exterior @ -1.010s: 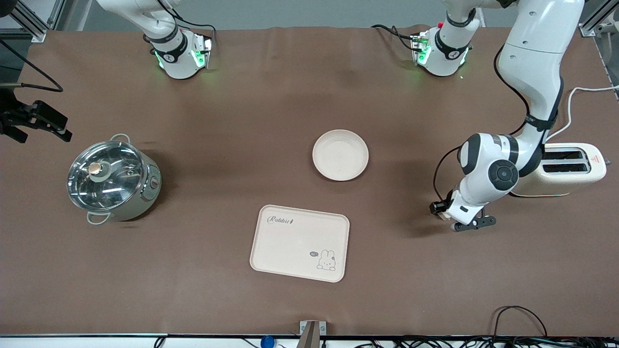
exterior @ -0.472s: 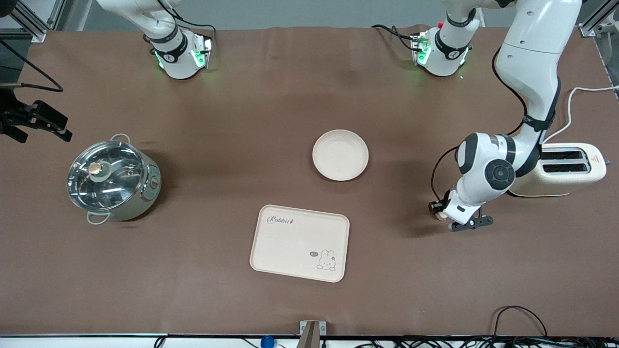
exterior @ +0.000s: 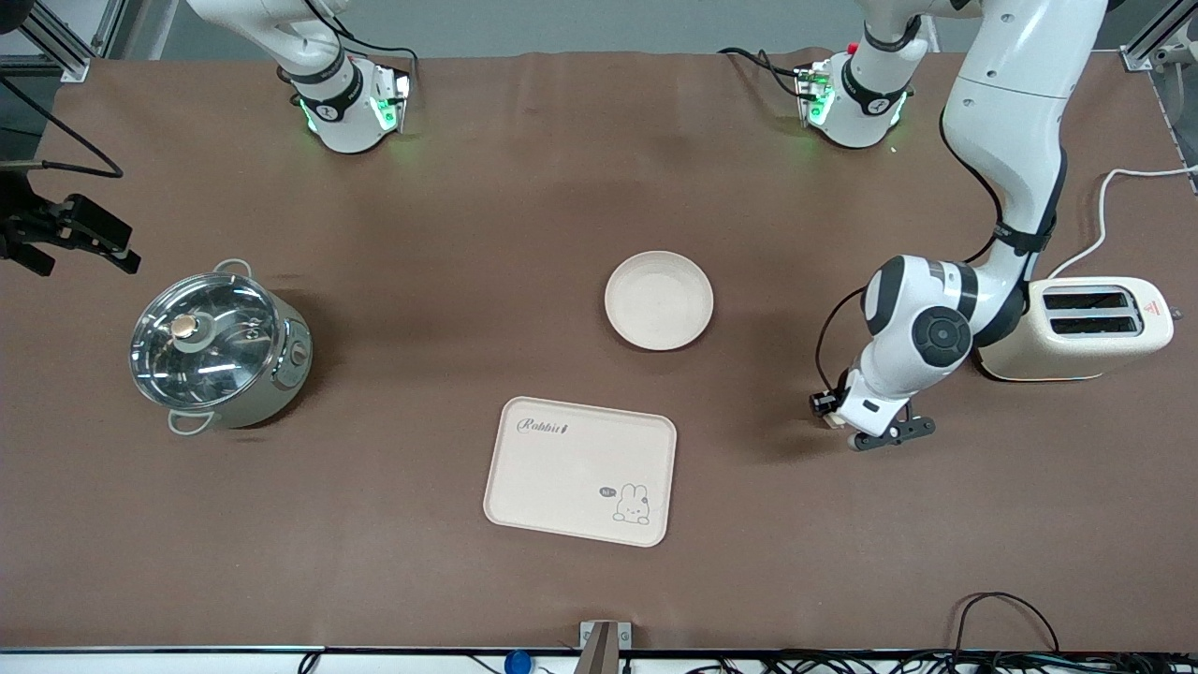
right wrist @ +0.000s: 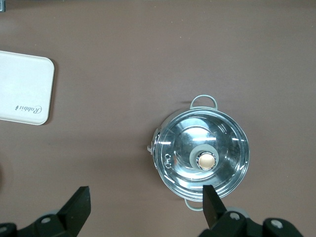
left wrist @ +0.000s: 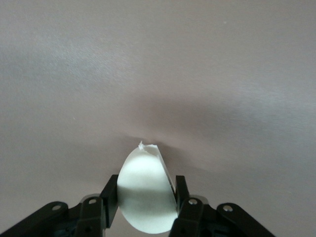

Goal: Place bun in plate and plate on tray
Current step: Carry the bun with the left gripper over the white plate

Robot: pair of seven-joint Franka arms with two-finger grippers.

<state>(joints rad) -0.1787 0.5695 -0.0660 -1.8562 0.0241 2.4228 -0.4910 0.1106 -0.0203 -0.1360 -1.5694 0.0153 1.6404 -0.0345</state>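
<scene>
1. The left hand is clenched on the bun, raised over bare counter.
2. The plate lies at its 10 o'clock in the front view, the tray near 8 o'clock.
3. The right hand waits released above the pot.

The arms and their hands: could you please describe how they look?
Both arms are glossy white with dark grey joint bands and round caps; green lights glow at the bases. A black cable runs down the left arm to its hand, which has black fingers with bolt heads. The right hand is black too.
</scene>
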